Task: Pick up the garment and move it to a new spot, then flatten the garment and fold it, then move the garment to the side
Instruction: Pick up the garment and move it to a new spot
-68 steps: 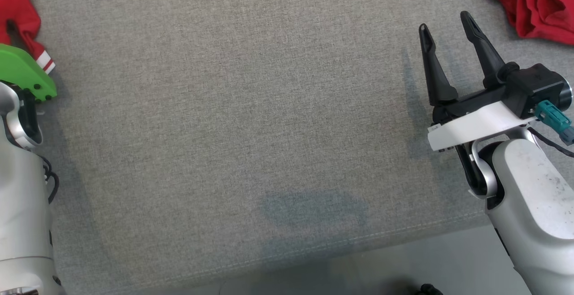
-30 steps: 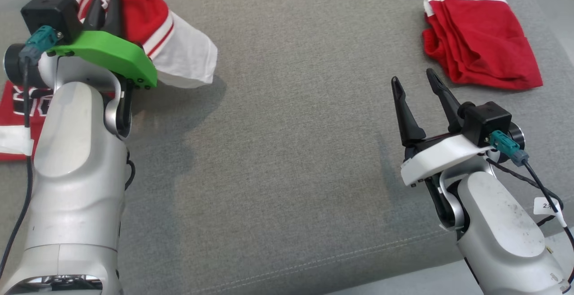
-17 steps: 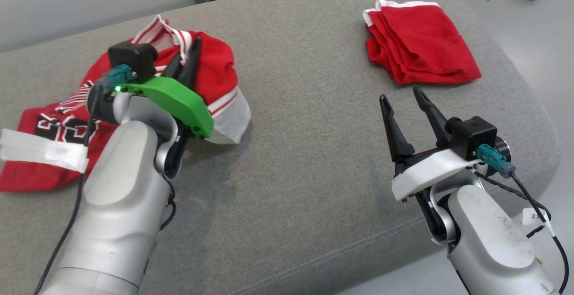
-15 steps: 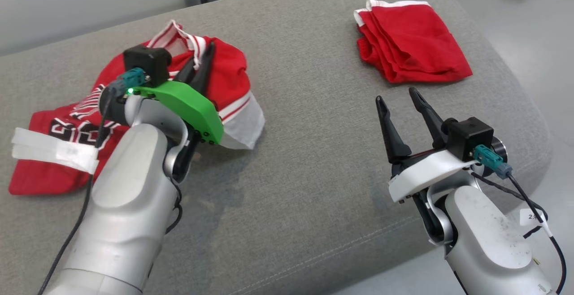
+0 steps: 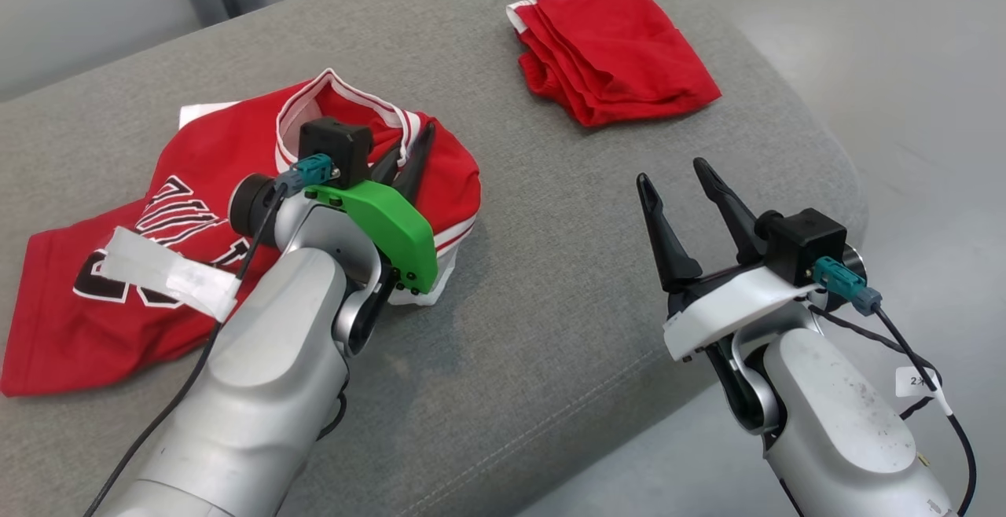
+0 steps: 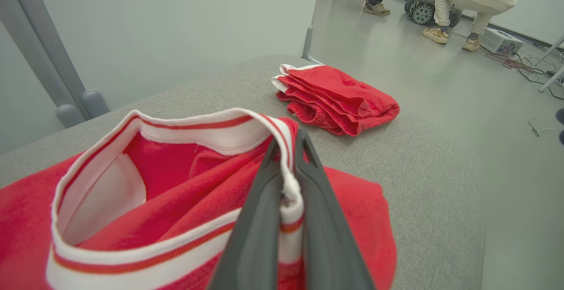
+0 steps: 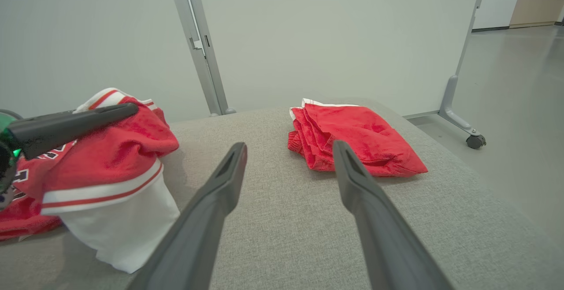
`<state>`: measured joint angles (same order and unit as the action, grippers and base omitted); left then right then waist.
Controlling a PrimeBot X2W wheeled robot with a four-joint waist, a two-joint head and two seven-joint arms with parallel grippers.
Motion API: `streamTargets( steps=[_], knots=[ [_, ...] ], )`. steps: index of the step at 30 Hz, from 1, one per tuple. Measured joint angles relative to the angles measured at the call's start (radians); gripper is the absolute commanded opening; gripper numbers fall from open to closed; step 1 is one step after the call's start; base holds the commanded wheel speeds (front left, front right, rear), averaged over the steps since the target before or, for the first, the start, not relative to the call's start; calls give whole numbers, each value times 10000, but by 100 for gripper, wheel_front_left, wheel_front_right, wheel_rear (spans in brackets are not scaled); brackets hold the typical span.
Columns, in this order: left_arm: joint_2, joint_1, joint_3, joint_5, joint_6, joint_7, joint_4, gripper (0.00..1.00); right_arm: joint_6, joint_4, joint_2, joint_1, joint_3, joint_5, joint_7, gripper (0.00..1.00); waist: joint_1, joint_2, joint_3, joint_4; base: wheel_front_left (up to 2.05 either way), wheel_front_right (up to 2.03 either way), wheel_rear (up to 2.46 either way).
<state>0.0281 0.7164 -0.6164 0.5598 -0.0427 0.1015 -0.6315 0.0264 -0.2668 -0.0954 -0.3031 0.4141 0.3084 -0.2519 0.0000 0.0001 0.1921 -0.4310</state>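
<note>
On the grey cushion [image 5: 550,281], left of centre, the left gripper [image 6: 287,158] pinches the striped trim of the red jersey [image 5: 212,155]; its body trails leftward; the right gripper [image 5: 672,175], spread wide and empty, stands well right.

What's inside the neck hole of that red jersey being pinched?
Inside the red-and-white jersey, red inner cloth and a white patch show. Deeper folds are covered. The left gripper is shut on its collar trim.

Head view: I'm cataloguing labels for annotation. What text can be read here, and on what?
"2", followed by a blurred mark: white tag, lower right.
Black, white-edged lettering on the red jersey: creased and partly covered, unreadable.
White tape strip, left: no legible writing.
</note>
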Motion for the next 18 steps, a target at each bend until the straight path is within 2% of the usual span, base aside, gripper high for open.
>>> streamTargets(
  steps=[2, 3, 4, 5, 6, 10, 15, 18],
  knots=[
    [12, -1, -238, 84, 113, 2, -31, 0, -13, -36, 21, -7, 4, 10, 0, 100, 0, 0, 80, -206, 0, 0, 0],
    [12, -1, -336, 153, 180, 6, -42, 36, -31, -48, 33, -11, 4, 10, 0, 100, 0, 0, 119, -301, 0, 0, 0],
    [12, -1, -426, 230, 190, 15, -61, 48, -38, -52, 38, -12, -2, 10, 0, 100, 0, 0, 159, -389, 0, 0, 0],
    [13, -1, -537, 290, 268, 56, -81, 87, -50, -61, 44, -14, -13, 10, 0, 100, 0, 0, 200, -471, 0, 0, 0],
    [33, -1, -702, 370, 268, 65, -75, 100, -61, -67, 54, -13, -67, 12, 0, 100, 0, 0, 240, -537, 0, 0, 0],
    [42, -4, -1390, 639, 249, 198, 0, 100, -59, -121, 52, -13, -244, 12, 0, 100, 0, 0, 404, -627, 0, 0, 0],
    [56, -404, -2322, 1101, 31, 224, 15, 100, -65, -221, 58, -12, -297, 10, 0, 100, 0, 0, 386, -379, 0, 0, 0],
    [71, -431, -2445, 1149, 35, 290, 25, 100, -65, -219, 48, -12, -412, 2, 0, 100, 0, 0, 363, -203, 0, 0, 0]
  ],
)
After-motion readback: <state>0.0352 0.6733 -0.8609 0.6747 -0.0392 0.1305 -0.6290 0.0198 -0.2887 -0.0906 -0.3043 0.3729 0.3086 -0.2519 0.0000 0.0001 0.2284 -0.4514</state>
